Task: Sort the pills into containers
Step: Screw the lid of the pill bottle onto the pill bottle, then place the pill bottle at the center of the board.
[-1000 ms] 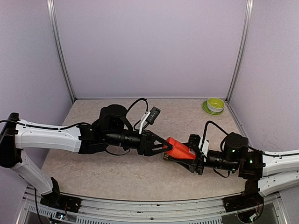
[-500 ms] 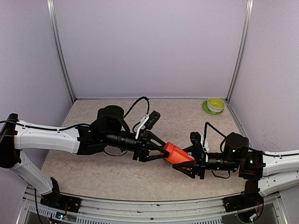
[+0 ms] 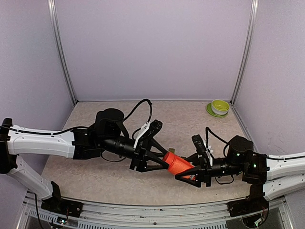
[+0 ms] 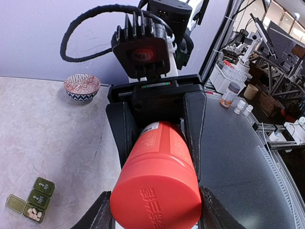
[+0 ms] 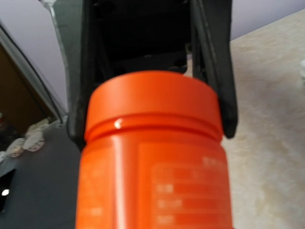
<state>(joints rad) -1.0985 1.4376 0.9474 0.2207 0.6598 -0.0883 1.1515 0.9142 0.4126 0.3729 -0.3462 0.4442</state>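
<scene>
Both left gripper [image 3: 167, 159] and right gripper [image 3: 185, 172] clamp your orange bottle [image 3: 178, 164], cap on; pills [image 4: 33, 213] lie in one box of the containers [image 4: 32, 199], so most sorting remains.

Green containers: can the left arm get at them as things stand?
Probably not yet: the left end effector is shut on the red-orange bottle, which the right end effector also grips. The containers lie unobstructed on the table.

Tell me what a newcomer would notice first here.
A red-orange bottle is clamped between both arms over the table. The left gripper holds its cap end and the right gripper its body. The containers lie close together on the table, one box open with pale pills inside.
</scene>
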